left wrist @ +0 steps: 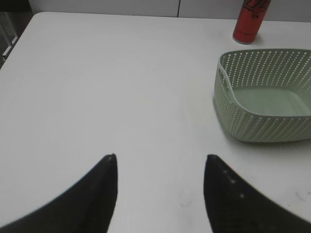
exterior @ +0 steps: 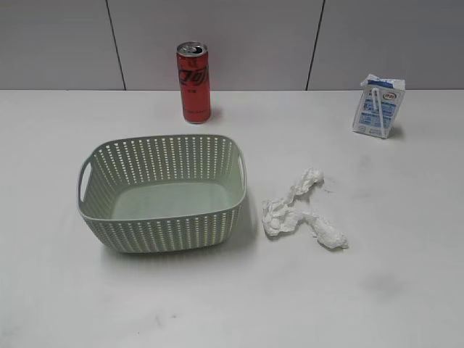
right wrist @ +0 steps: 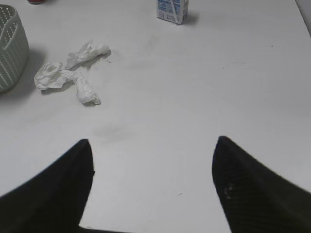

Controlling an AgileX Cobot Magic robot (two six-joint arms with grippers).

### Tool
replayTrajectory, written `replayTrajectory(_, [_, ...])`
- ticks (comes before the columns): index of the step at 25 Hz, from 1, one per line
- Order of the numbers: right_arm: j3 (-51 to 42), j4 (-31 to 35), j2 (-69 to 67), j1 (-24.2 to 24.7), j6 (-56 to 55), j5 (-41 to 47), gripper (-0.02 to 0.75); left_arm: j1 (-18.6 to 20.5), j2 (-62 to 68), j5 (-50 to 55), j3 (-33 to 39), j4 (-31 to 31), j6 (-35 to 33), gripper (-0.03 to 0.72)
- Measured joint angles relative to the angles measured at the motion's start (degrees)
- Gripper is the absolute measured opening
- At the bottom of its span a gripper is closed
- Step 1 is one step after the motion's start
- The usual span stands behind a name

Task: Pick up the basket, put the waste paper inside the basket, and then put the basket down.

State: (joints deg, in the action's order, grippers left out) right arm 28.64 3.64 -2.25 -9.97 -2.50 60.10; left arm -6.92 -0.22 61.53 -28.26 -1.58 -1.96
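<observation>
The pale green slotted basket (exterior: 165, 233) stands upright and empty on the white table, left of centre. It also shows in the left wrist view (left wrist: 252, 128) at the right and at the left edge of the right wrist view (right wrist: 9, 53). The waste paper (exterior: 299, 214), a crumpled white twisted strip, lies on the table just right of the basket and shows in the right wrist view (right wrist: 68, 75). My left gripper (left wrist: 160, 158) is open and empty, well left of the basket. My right gripper (right wrist: 153, 141) is open and empty, nearer than the paper. Neither gripper shows in the exterior view.
A red drink can (exterior: 193, 82) stands behind the basket and shows in the left wrist view (left wrist: 249, 22). A blue-and-white drink carton (exterior: 378, 106) stands at the back right and shows in the right wrist view (right wrist: 172, 10). A grey panelled wall runs behind the table.
</observation>
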Motion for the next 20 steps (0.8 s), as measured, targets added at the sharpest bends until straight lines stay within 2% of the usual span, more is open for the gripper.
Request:
replayTrajectory(17, [0.0,0.0,0.0,0.0,-0.1,0.0,0.571,0.0,0.1,-1.4,-0.6,0.3,0.0,0.433])
replayTrajectory(20, [0.0,0.0,0.0,0.0,-0.1,0.0,0.571,0.0,4.4,-2.7,-1.9,-0.4,0.0,0.434])
